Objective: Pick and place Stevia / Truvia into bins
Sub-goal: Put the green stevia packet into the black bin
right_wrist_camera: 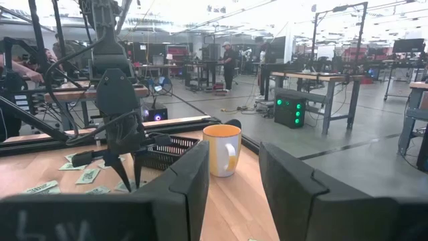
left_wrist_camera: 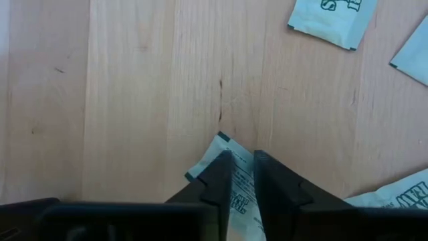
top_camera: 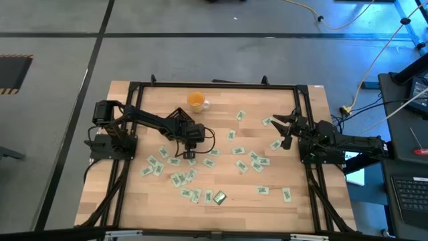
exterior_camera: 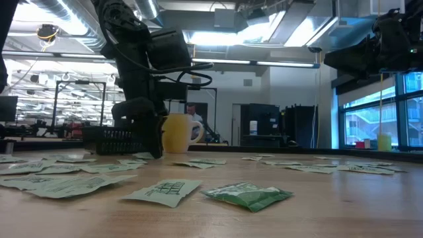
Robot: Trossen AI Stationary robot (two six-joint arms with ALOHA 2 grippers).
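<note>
Many pale green and white Stevia sachets (top_camera: 241, 165) lie scattered flat on the wooden table (top_camera: 301, 207). My left gripper (left_wrist_camera: 242, 167) points steeply down at mid-table (top_camera: 189, 157), its fingers closed to a narrow gap on one sachet (left_wrist_camera: 215, 148). The black bin (right_wrist_camera: 164, 152) stands by the orange cup (top_camera: 195, 101) at the far side; in the low view the bin (exterior_camera: 122, 139) sits behind the left arm. My right gripper (right_wrist_camera: 231, 181) hangs open and raised above the table's right side (top_camera: 286, 128), with nothing between its fingers. My left gripper comes at the sachet from above, pointing steeply down. A strip of the sachet (left_wrist_camera: 242, 191) shows between the two fingers, and its paper also shows outside one finger (left_wrist_camera: 217, 177). The sachet's far corner (left_wrist_camera: 219, 139) lies on the wood.
More sachets lie close around the left gripper (left_wrist_camera: 331, 17). A darker green packet (top_camera: 219, 197) lies near the front edge. A black frame (top_camera: 214, 86) borders the table. A few sachets lie between the cup and the right arm.
</note>
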